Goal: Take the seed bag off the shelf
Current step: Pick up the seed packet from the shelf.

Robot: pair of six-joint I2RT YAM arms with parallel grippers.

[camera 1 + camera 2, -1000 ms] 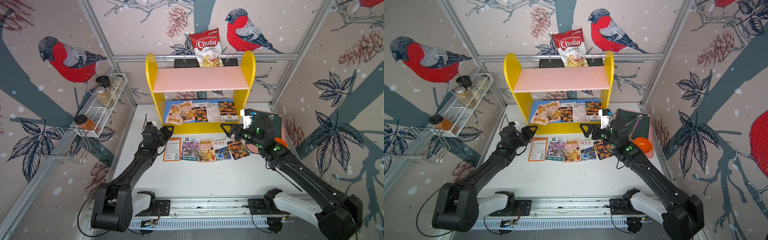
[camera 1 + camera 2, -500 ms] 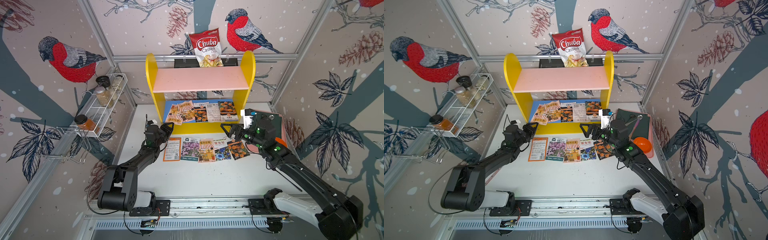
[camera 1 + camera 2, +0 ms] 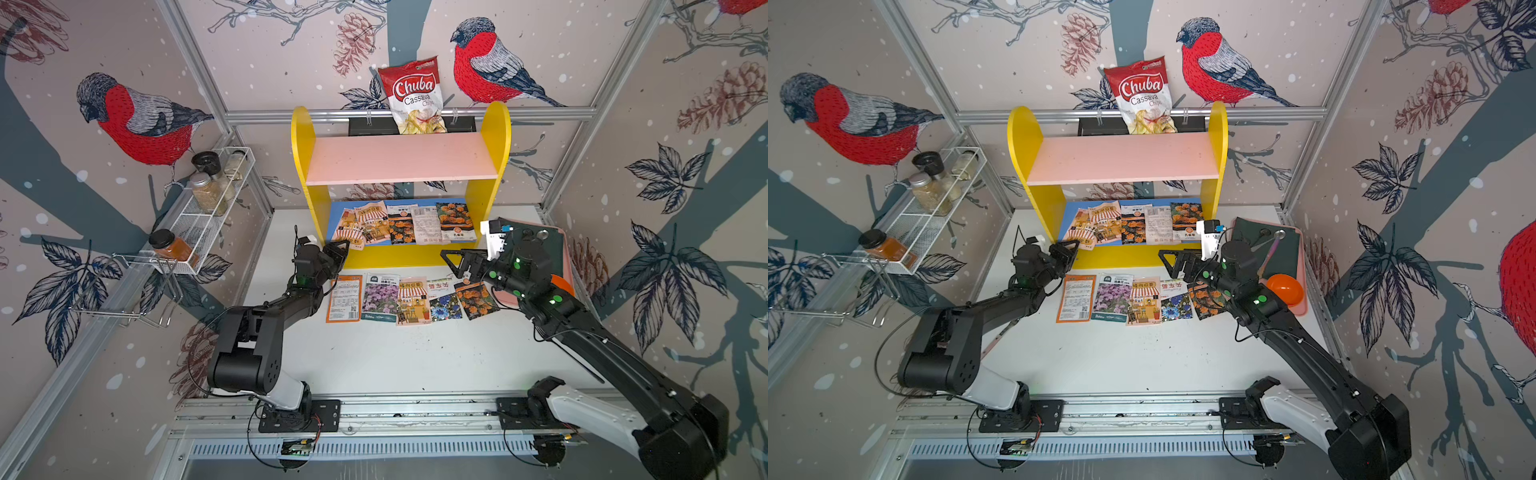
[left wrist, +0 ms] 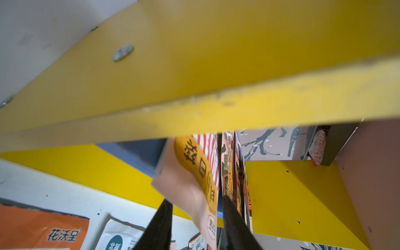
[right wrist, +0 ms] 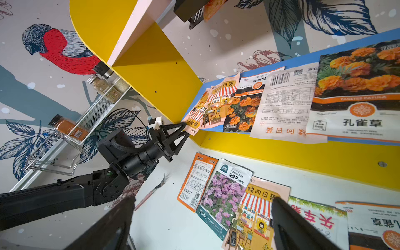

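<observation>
The left claw [image 3: 344,246] has pushed forward over the last second, from above the white bench [image 3: 395,357] up to the front left corner of the small wooden shelf with yellow rounded side panels [image 3: 301,141]. Its jaws have narrowed on the way. They now stand partly closed on either side of the overhanging corner of the pink paper seed bag printed with a striped sunflower stall [image 3: 351,232]. The left wrist view shows that bag [image 4: 190,173] running between the two black fingers [image 4: 161,225], but I cannot tell whether both pads press on it yet.

The bag lies flat at the left end of the blue lower board [image 3: 333,235], overlapping its neighbours in the row of seed packets [image 3: 415,224]. It has not shifted. In both top views its corner sticks out past the board's front edge, which gives the claw something to pinch.

The right claw [image 3: 451,264] has not moved. It hovers with its jaws spread wide and empty above the five packets laid out on the bench [image 3: 399,295].

By my reading, the reach is done and the grasp is closing. The pull off the shelf is not yet begun, and a thin corner grip could slip.
</observation>
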